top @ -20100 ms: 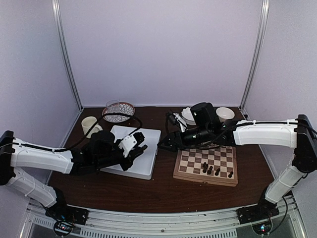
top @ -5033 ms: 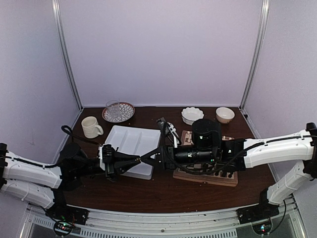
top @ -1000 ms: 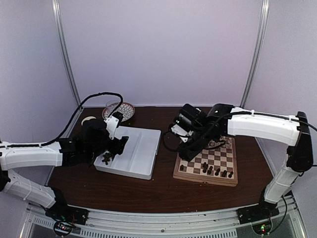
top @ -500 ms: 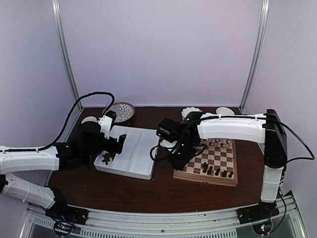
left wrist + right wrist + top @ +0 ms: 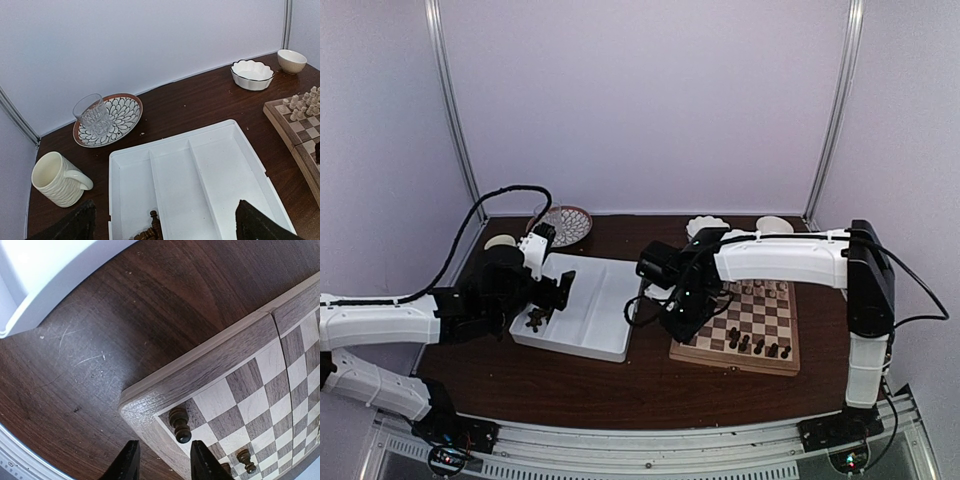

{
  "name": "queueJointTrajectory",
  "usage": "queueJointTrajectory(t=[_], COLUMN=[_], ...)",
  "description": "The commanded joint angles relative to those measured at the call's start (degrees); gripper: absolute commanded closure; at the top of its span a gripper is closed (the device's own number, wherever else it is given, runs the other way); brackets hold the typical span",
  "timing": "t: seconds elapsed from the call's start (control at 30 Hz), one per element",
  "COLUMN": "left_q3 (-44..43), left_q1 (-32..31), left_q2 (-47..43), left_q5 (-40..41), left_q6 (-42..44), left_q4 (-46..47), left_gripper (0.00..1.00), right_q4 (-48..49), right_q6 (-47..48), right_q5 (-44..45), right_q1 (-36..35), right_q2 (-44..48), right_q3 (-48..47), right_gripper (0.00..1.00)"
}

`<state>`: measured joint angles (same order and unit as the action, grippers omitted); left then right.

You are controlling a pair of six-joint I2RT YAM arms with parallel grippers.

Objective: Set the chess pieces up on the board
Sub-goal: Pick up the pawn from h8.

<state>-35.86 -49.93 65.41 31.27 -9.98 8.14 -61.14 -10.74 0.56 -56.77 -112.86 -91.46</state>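
Left pincer [image 5: 166,226] spread wide and empty, hanging over the near end of the tray [image 5: 215,150]. Right below it, a small heap of dark pieces [image 5: 150,231], close against a divider; hard to tell which of them lie flat.

Right pincer [image 5: 164,460] narrowed but not shut, nothing between the fingers, low over the corner of the board [image 5: 210,365] nearest the tray. Just past the fingertips, one dark piece [image 5: 180,426] upright on the corner square, with more dark ones [image 5: 243,457] along the same row.

Danger on the right, probably the bigger one: clipping the corner piece while pulling away, because of fingertips so near to it. Light and thin, so easy to topple, maybe over the edge onto the bench [image 5: 125,330].

Danger on the left: going down with such a wide opening and catching two pieces together, or only pushing the heap apart. Possible also to hit the divider with one finger and shift the tray. Safer to centre over one single piece before closing
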Motion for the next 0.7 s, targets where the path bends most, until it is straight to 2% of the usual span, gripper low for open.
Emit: queueJointTrajectory(t=[0.0,0.27,0.43,0.67], left_q3=[-0.5,-0.8,-1.2,-1.3], left_q1=[0.0,0.0,0.0,0.0], left_q2=[1.0,1.5,1.9,2.1], left_q5=[-0.2,-0.5,-0.5,-0.4], left_q6=[-0.1,-0.1,0.0,0.0], left_q4=[3.0,2.6,2.2,2.0], left_gripper=[0.02,0.02,0.03,0.03], right_q4=[1.3,2.0,2.2,2.0], right_q6=[0.1,0.3,0.4,0.6], right_q5=[1.7,1.4,0.9,0.2], right_q1=[0.9,1.6,1.7,1.8], right_q2=[-0.6,-0.9,-1.3,-1.8], right_q3=[1.1,1.9,2.2,2.7], right_gripper=[0.64,0.69,0.75,0.75])
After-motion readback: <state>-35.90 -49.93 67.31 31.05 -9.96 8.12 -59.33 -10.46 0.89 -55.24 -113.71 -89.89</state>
